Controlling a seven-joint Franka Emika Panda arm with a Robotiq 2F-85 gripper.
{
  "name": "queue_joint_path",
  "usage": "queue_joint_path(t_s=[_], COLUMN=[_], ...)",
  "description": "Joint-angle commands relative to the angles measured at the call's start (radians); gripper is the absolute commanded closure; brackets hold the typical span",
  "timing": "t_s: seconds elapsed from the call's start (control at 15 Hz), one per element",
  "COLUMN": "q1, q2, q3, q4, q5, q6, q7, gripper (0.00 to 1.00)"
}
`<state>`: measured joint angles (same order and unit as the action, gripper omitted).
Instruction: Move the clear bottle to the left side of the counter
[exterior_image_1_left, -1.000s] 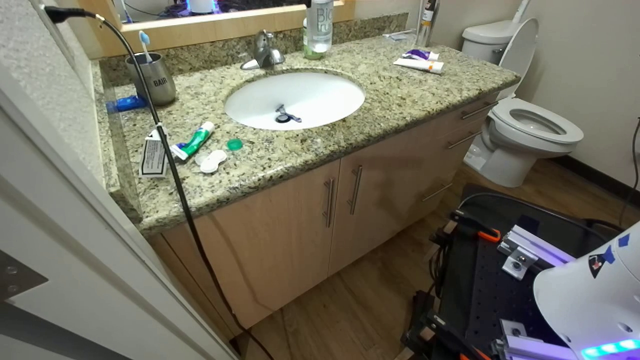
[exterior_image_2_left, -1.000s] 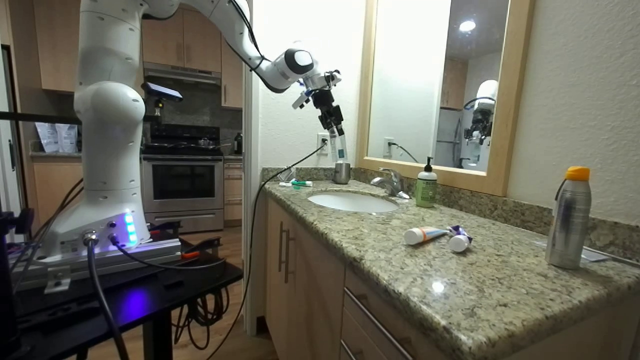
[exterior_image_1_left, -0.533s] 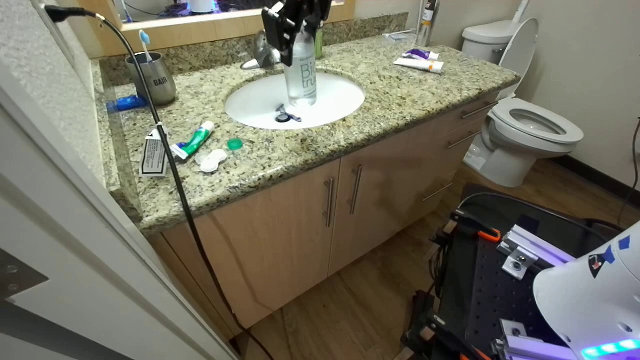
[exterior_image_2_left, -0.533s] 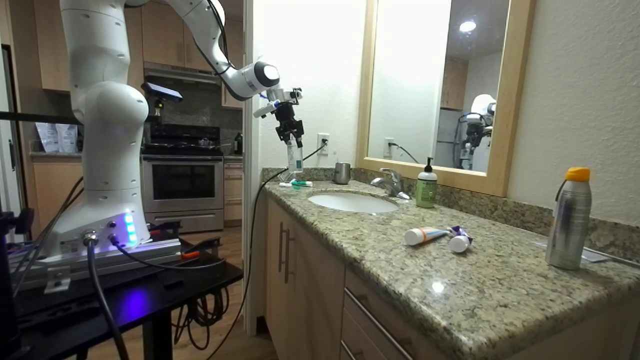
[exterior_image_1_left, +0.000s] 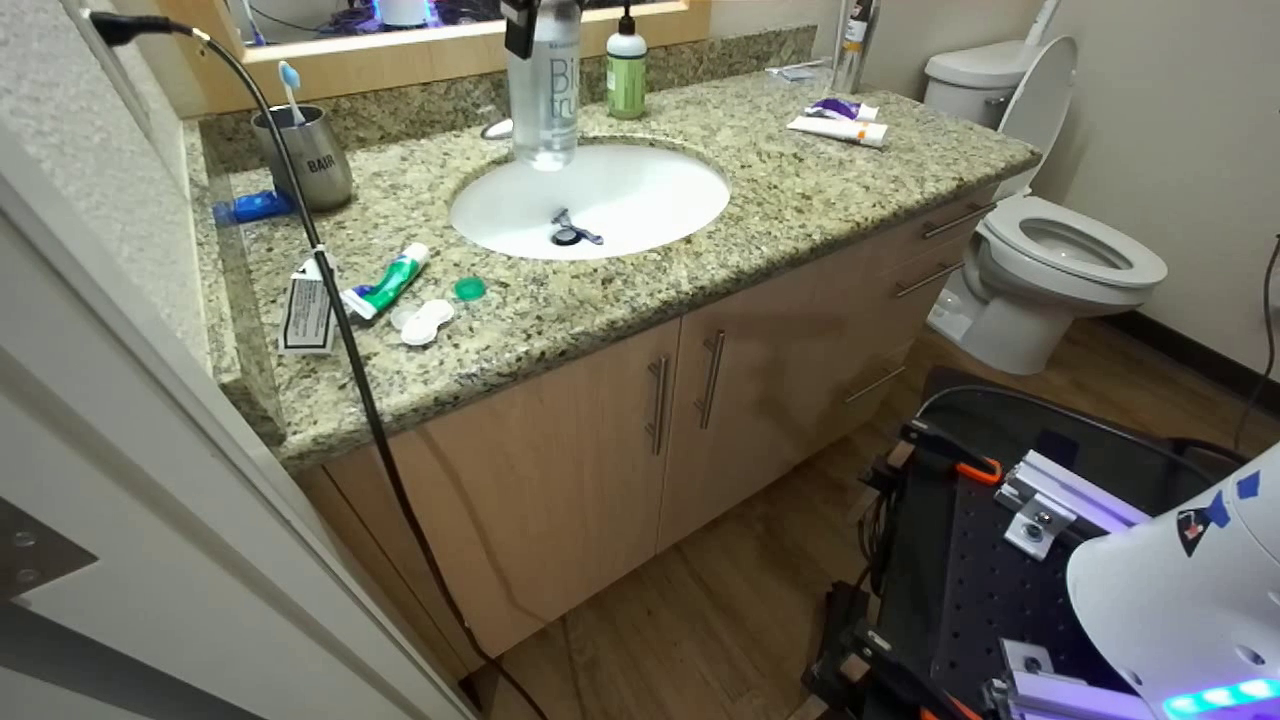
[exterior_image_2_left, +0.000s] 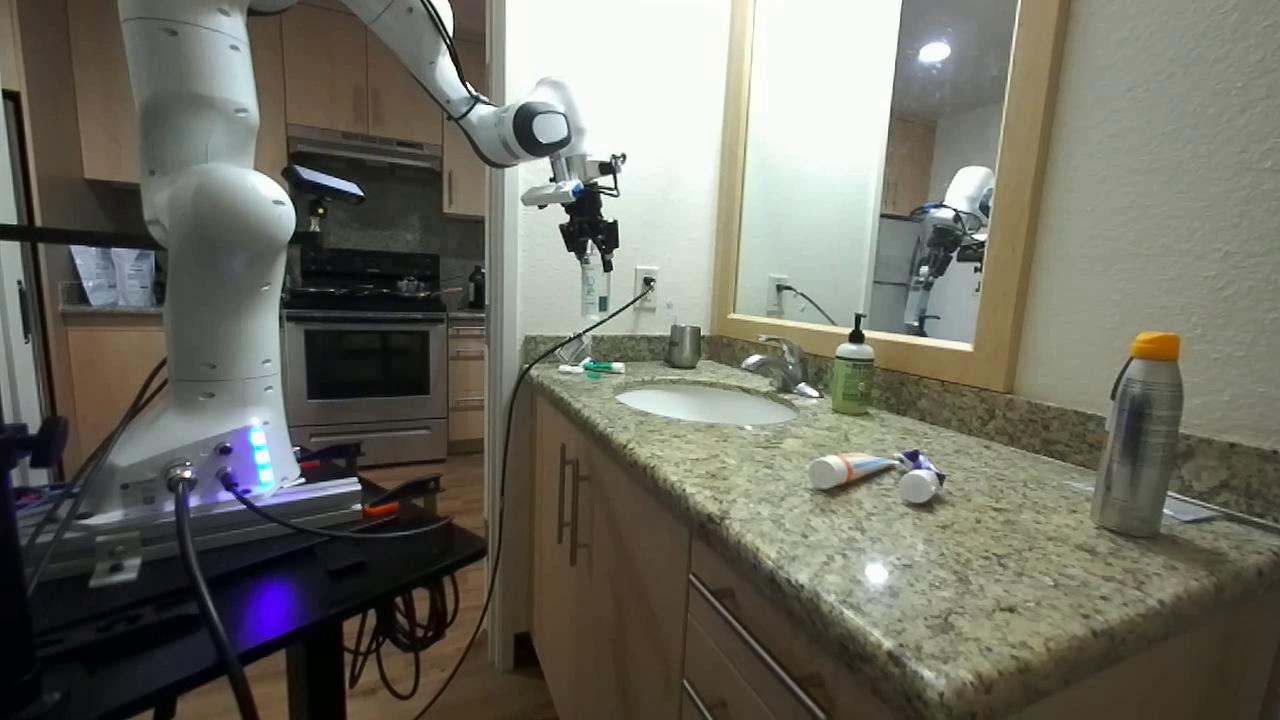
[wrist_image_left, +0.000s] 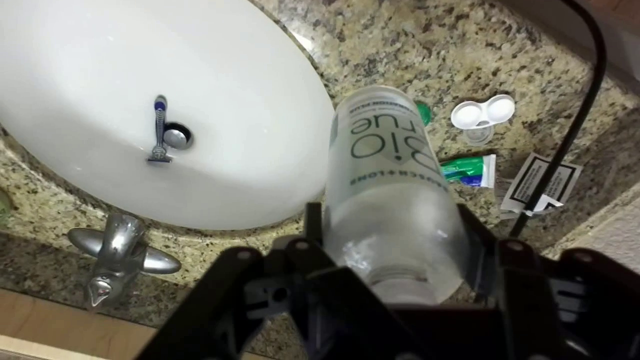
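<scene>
The clear bottle (exterior_image_1_left: 545, 100) is see-through with "Bio true" lettering. It hangs upright in the air, its base in front of the sink's back rim in an exterior view; it also shows in an exterior view (exterior_image_2_left: 596, 292) above the counter's far end. My gripper (exterior_image_2_left: 592, 262) is shut around its upper part, one finger on each side. In the wrist view my gripper (wrist_image_left: 392, 222) grips the bottle (wrist_image_left: 385, 150) near its shoulder, and the bottle hides part of the counter. The speckled granite counter (exterior_image_1_left: 760, 225) also shows in an exterior view (exterior_image_2_left: 760, 480).
A white sink (exterior_image_1_left: 660, 200) holds a razor (wrist_image_left: 160, 130). A faucet (wrist_image_left: 120, 255) stands behind it. A steel cup (exterior_image_1_left: 315, 160), green tube (exterior_image_1_left: 395, 280), lens case (exterior_image_1_left: 427, 322) and packet (exterior_image_1_left: 307, 310) lie at the left. A black cable (exterior_image_1_left: 350, 350) crosses there. Green soap (exterior_image_1_left: 626, 75) stands behind.
In an exterior view the bottle has come from beside the soap leftward over the sink, dipping, then rising. My gripper has stayed shut on it; the arm has drawn back from the mirror.
</scene>
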<state>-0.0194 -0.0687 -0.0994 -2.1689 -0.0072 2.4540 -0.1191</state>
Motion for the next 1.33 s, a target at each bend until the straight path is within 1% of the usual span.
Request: queue_joint_path(t_s=[0.0,0.2,0.33,0.6,0.67,0.73,0.93,1.0,1.13,1.27], q1=[-0.026,-0.031,-0.028,-0.024,-0.022,-0.027,-0.024,-0.024,-0.019,-0.013], q2=[0.046,0.072,0.083,0.131,0.130,0.130,0.140,0.139,0.169,0.182], q3=[-0.003,0.005,0.011,0.019,0.023,0.022,0.026,0.026,0.023,0.031], q4=[0.064,0.074,0.049,0.036,0.034,0.038,0.038,0.038,0.026,-0.017], q5=[0.013,-0.014,-0.073,-0.188,-0.188,-0.163,-0.171,-0.171,-0.221,-0.235], q6=[-0.053,-0.087,-0.065,-0.027,-0.021,-0.045,-0.039,-0.038,-0.018,-0.001], q7=[-0.084,-0.107,-0.105,-0.075,-0.072,-0.076,-0.075,-0.075,-0.040,-0.045], gripper=[0.62,0.62,0.62,0.62,0.62,0.37,0.37,0.62,0.62,0.62])
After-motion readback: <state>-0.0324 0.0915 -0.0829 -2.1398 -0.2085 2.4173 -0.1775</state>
